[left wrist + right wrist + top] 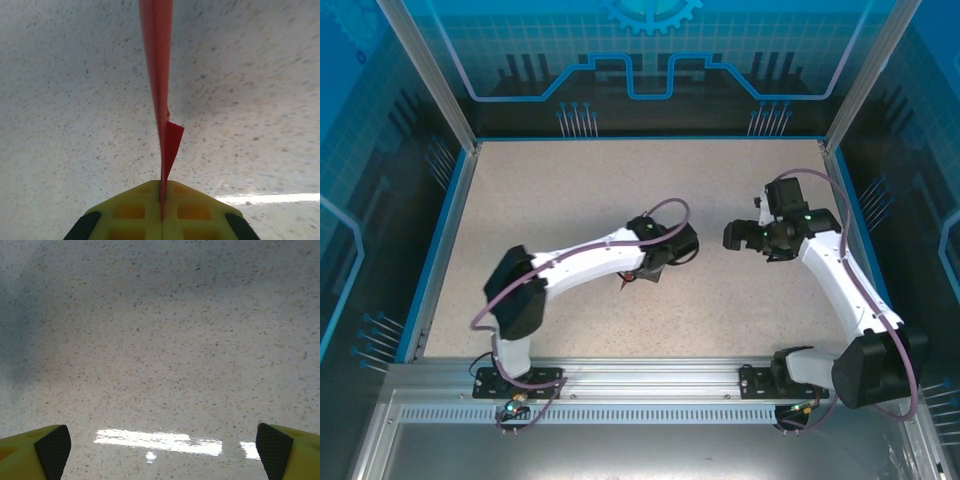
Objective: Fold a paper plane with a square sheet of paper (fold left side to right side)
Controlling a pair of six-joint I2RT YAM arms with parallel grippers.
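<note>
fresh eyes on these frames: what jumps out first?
The narrow bright red folded paper stands out first. It is seen edge-on in the left wrist view, clamped in the shut yellow left gripper above the speckled beige tabletop, near the table's middle. To its right, the right gripper hangs wide open, holding nothing, with tabletop under it.

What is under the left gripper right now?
The folded red paper plane, shut edge-on in the left gripper, over the speckled table. From above, the wrist covers nearly all of it.
</note>
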